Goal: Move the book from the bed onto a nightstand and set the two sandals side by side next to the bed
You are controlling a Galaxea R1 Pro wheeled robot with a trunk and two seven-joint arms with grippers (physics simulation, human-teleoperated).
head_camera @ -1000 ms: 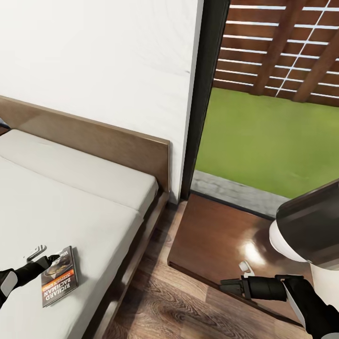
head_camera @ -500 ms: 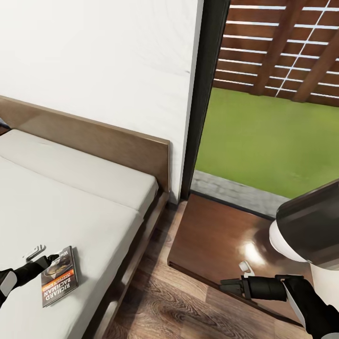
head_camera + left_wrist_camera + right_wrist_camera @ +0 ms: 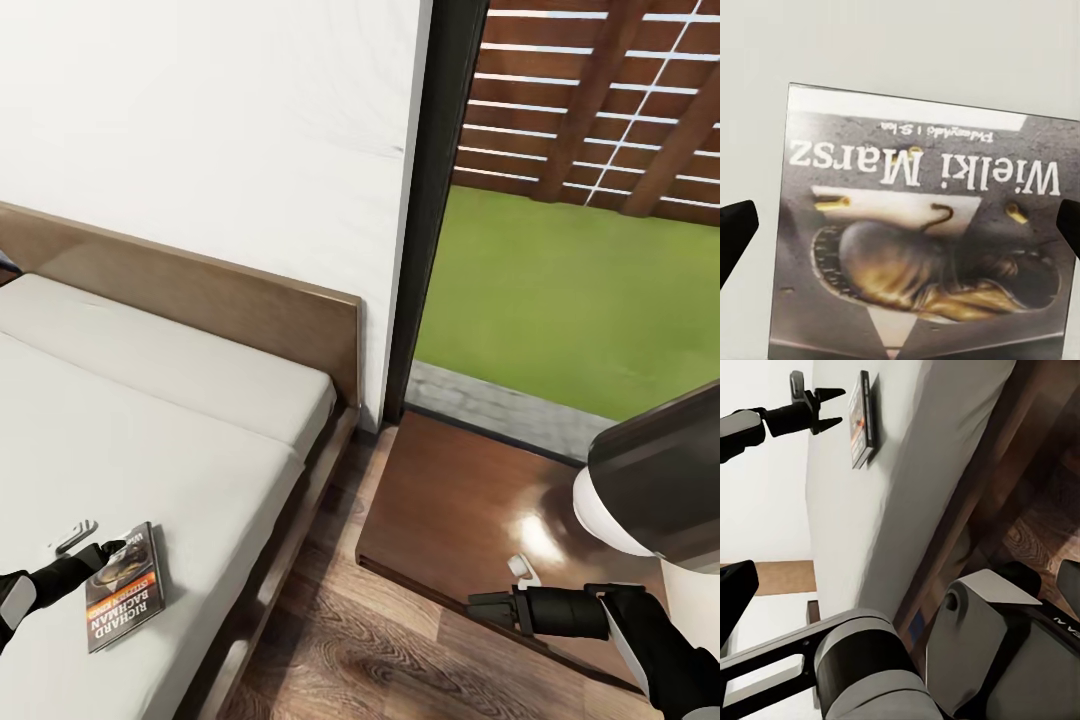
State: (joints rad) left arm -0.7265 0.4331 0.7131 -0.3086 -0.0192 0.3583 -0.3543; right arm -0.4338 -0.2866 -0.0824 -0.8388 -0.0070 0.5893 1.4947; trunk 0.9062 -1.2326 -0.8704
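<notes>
The book (image 3: pixel 124 588) lies flat on the off-white mattress of the bed (image 3: pixel 150 440), near its side edge, with its dark cover and orange band facing up. My left gripper (image 3: pixel 98 549) is at the book's top edge, open. In the left wrist view the book's cover (image 3: pixel 919 240) sits between the two black fingertips (image 3: pixel 735 232), which are spread about as wide as the cover. The right wrist view shows the book (image 3: pixel 861 420) and the open left gripper (image 3: pixel 825 406) from the side. My right gripper (image 3: pixel 482 607) hangs open over the front edge of the nightstand (image 3: pixel 460 490). The sandals are out of view.
The glossy nightstand stands between the bed's headboard (image 3: pixel 230 300) and a tall dark-framed window (image 3: pixel 440 200) with grass outside. Wood-plank floor (image 3: pixel 360 650) runs between bed and nightstand. A small blue patch (image 3: pixel 916 624) shows low beside the bed; I cannot tell what it is.
</notes>
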